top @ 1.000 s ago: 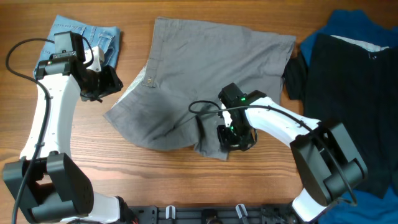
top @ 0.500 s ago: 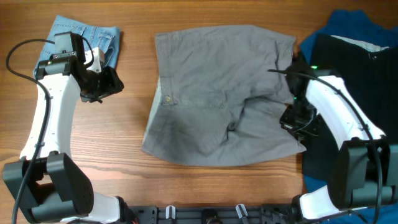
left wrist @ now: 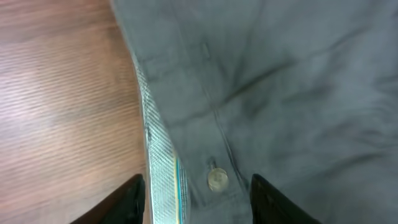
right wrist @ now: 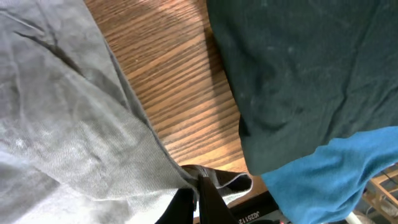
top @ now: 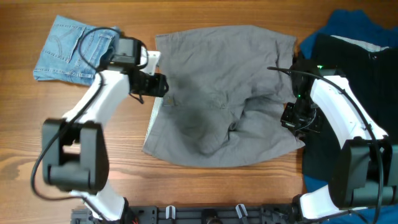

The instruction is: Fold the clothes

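Observation:
The grey shorts [top: 217, 93] lie spread on the middle of the table, rumpled at the centre. My left gripper [top: 157, 85] is open and hovers over their left waistband edge; the left wrist view shows the waistband, its light inner lining and a metal button [left wrist: 217, 180] between the open fingers [left wrist: 196, 199]. My right gripper [top: 297, 119] is shut on the right edge of the grey shorts [right wrist: 74, 124]; the right wrist view shows the cloth pinched between its fingers [right wrist: 200, 186].
Small light-blue denim shorts [top: 74, 46] lie at the far left. A black garment [top: 348, 81] over a royal-blue one [top: 348, 25] lies at the right, close to my right gripper. Bare wood shows at the front and left.
My left arm has swung right from beside the denim shorts to the grey shorts' waistband. My right gripper stays shut on the right edge, barely moved since half a second ago.

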